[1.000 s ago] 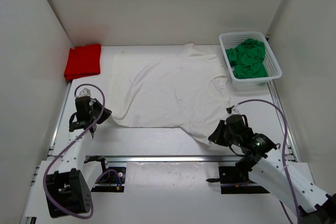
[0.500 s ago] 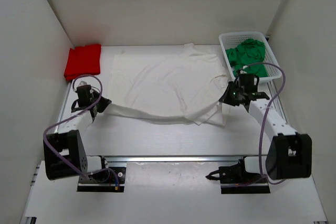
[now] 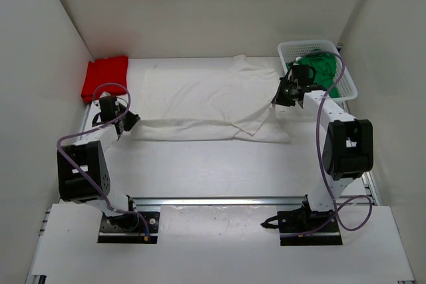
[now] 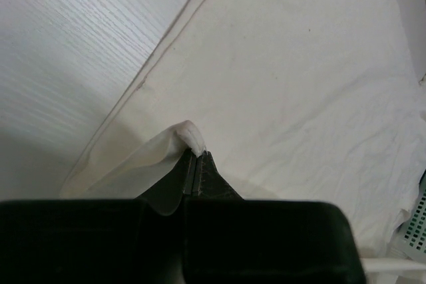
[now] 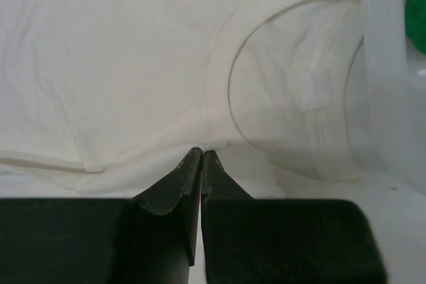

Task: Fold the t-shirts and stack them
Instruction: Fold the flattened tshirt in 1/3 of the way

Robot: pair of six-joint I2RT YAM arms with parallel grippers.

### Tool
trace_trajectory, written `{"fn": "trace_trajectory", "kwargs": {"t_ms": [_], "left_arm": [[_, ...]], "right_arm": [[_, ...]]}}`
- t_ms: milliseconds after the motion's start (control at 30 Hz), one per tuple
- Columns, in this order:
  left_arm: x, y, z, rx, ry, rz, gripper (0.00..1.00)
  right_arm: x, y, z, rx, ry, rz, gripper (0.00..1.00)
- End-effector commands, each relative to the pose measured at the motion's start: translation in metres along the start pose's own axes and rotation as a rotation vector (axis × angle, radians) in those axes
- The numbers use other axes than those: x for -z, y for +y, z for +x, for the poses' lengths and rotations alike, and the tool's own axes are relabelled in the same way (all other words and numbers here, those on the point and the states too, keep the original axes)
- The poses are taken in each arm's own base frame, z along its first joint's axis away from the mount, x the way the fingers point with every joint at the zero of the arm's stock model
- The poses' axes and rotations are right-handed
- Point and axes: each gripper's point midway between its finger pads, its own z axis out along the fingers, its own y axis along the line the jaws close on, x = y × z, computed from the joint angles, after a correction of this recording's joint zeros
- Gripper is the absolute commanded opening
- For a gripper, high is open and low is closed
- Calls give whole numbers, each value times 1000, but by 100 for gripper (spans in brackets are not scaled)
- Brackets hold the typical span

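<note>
Three shirts show in the top view. The white t-shirt (image 3: 206, 94) lies across the middle of the table (image 3: 213, 164), long axis left to right, neck opening toward the basket (image 3: 318, 43) at upper right, and its lower edge is doubled over so the underside is hidden. The folded red t-shirt (image 3: 105, 78) sits at upper left, and the green t-shirt (image 3: 331, 79) in the basket is partly covered by the right arm and cable. The left gripper (image 3: 131, 123) is pinched tight on the white t-shirt's lower left corner, and the right gripper (image 3: 278, 100) is clamped on cloth beside the collar.
</note>
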Motion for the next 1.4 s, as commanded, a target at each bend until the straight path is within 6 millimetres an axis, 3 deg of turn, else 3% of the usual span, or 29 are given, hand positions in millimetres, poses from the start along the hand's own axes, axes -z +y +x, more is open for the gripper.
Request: {"fn": "trace_trajectory", "kwargs": {"t_ms": [0, 133, 333, 400, 467, 533, 600, 633, 700, 767, 800, 833, 867, 900, 933, 967, 1100, 1267, 1333, 1367], "left_arm": [[-7, -3, -12, -16, -35, -14, 0], [-17, 5, -7, -13, -13, -39, 0], [-26, -6, -15, -31, -28, -21, 0], [-29, -7, -14, -41, -19, -18, 2], [-33, -9, -9, -52, 8, -7, 13], [-29, -16, -9, -50, 17, 18, 31], [-20, -19, -15, -50, -2, 44, 57], [-12, -25, -24, -65, -29, 57, 64], [10, -32, -36, -81, -94, 62, 64], [20, -18, -20, -52, -86, 55, 61], [28, -21, -24, -25, -108, 90, 56], [28, -11, -10, 2, -82, 83, 52], [32, 0, 6, 17, -51, 78, 48], [34, 5, 12, 26, -39, 79, 47], [34, 17, 23, 51, -19, 65, 46], [35, 28, 36, 67, 3, 48, 45], [32, 42, 45, 121, 3, 32, 55], [19, 49, 54, 157, 29, 16, 52], [11, 51, 55, 168, 37, 11, 44], [8, 47, 52, 164, 35, 17, 31]], "right_arm": [[-8, 2, -31, 28, -60, -8, 0], [-20, 2, -50, 31, -62, -10, 0], [-38, -5, -72, 39, -85, 14, 0], [-46, -7, -71, 37, -87, 17, 0], [-56, -12, -65, 30, -71, 31, 0], [-56, -11, -65, 14, -68, 16, 4], [-51, 3, -70, 7, -84, -23, 15], [-42, 9, -73, 3, -94, -40, 18], [-25, 25, -83, 26, -144, -63, 34], [-3, 36, -79, 35, -181, -70, 40], [7, 45, -81, 35, -209, -87, 40], [16, 46, -71, 29, -223, -96, 38], [26, 48, -53, 12, -217, -105, 30], [20, 45, -26, -9, -185, -114, 18], [41, 58, -32, 0, -256, -166, 11], [44, 54, -5, -22, -229, -175, 0], [62, 56, 44, -22, -208, -225, 2], [77, 57, 74, -25, -225, -282, 12], [74, 51, 92, -32, -200, -281, 16], [74, 46, 93, -44, -206, -265, 17]]}}
